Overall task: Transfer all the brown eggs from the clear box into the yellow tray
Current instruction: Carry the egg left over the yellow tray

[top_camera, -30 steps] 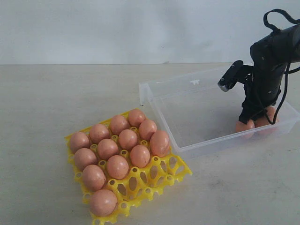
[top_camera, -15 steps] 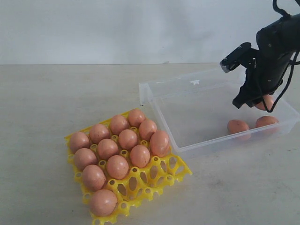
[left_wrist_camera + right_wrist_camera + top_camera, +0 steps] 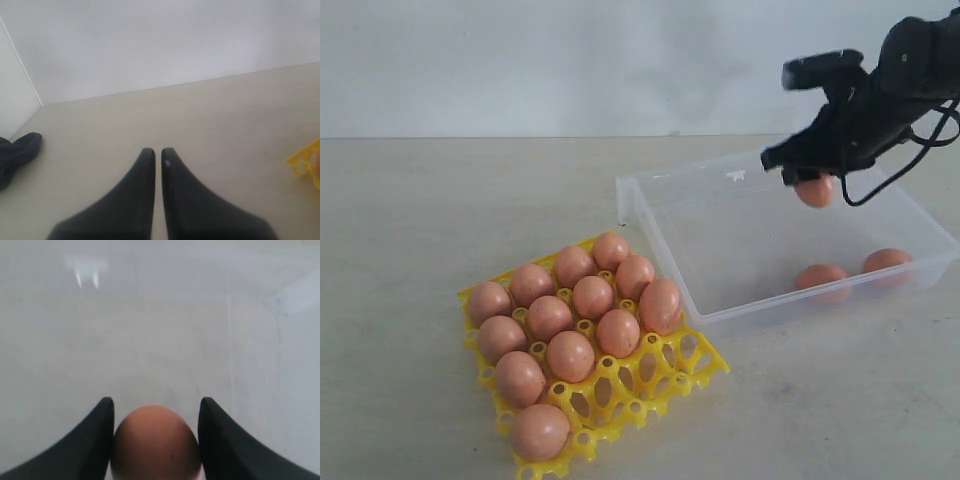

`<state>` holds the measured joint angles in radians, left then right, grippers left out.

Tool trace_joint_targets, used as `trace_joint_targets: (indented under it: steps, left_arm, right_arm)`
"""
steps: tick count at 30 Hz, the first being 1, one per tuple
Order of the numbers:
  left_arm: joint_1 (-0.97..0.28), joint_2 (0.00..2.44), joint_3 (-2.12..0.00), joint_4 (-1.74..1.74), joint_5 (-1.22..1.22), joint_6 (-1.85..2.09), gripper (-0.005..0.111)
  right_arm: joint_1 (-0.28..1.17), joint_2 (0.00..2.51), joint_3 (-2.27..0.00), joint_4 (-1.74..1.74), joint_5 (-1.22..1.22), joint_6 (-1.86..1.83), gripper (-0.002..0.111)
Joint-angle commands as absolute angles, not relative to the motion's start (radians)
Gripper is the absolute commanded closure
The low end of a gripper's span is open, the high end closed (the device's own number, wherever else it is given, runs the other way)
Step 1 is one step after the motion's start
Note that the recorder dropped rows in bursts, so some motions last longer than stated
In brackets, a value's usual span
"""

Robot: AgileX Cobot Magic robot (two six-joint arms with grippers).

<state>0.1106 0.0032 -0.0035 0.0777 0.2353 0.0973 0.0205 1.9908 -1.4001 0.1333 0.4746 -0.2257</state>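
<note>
Beige tabletop, plain white wall

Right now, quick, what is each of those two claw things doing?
Left gripper: jaws shut, holding nothing.
Right gripper: jaws closed on a brown egg.

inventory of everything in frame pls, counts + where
brown eggs in tray: thirteen, orange-brown, seated in cups of the yellow tray
brown eggs in box: two, orange-brown, on the box floor near its front right wall
held egg: one, orange-brown, in the air above the clear box
yellow tray: one, bright yellow, on the table left of the box
clear box: one, translucent, right of the tray
table: one, beige
dark object: one, black, unidentifiable, seen only in the left wrist view
left gripper: black, shut, empty, over bare table
right gripper: black, shut on the held egg
</note>
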Motion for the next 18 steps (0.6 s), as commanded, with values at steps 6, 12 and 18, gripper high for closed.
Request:
trace_joint_targets:
  steps: [6, 12, 18]
  left_arm:
    - [0.106, 0.000, 0.000, 0.076, 0.232, 0.094, 0.103]
    - [0.106, 0.000, 0.000, 0.076, 0.232, 0.094, 0.103]
    - [0.106, 0.000, 0.000, 0.076, 0.232, 0.094, 0.103]
  right_arm:
    - [0.098, 1.753, -1.158, 0.571, -0.006, -0.238, 0.108]
    - [0.261, 1.580, -0.996, 0.571, -0.102, -0.233, 0.108]
    - [0.450, 1.461, -0.954, 0.571, -0.113, -0.185, 0.108]
